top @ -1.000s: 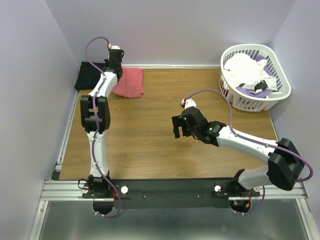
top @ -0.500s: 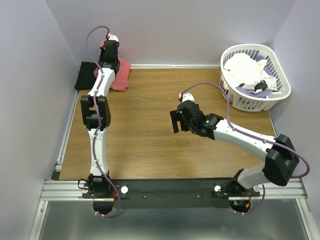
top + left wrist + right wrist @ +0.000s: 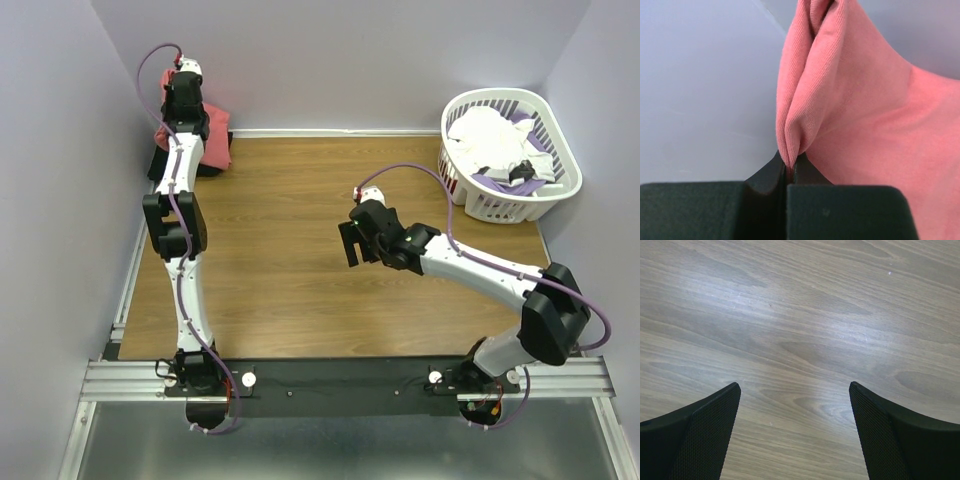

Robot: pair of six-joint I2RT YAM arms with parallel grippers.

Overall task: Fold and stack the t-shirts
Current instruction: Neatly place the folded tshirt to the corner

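Observation:
At the far left corner my left gripper (image 3: pixel 185 100) is raised, and the coral-red t-shirt (image 3: pixel 218 140) hangs from it in a bunch. Up close, the left gripper (image 3: pixel 788 162) is shut on a pinched fold of this red cloth (image 3: pixel 865 130). The black t-shirt (image 3: pixel 158 166) lies under the red one at the table's back left corner, mostly covered. My right gripper (image 3: pixel 350 245) hovers over the middle of the table. Seen from its wrist, the right gripper (image 3: pixel 794 387) is open with only bare wood between its fingers (image 3: pixel 715 420).
A white slatted basket (image 3: pixel 562 190) stands at the back right with white and dark laundry (image 3: pixel 490 135) in it. Purple walls close in the back and both sides. The wooden tabletop (image 3: pixel 290 220) lies between the arms.
My left gripper has lifted the coral-red t-shirt and carried it left and back, over the black t-shirt. The right gripper has barely moved, still open.

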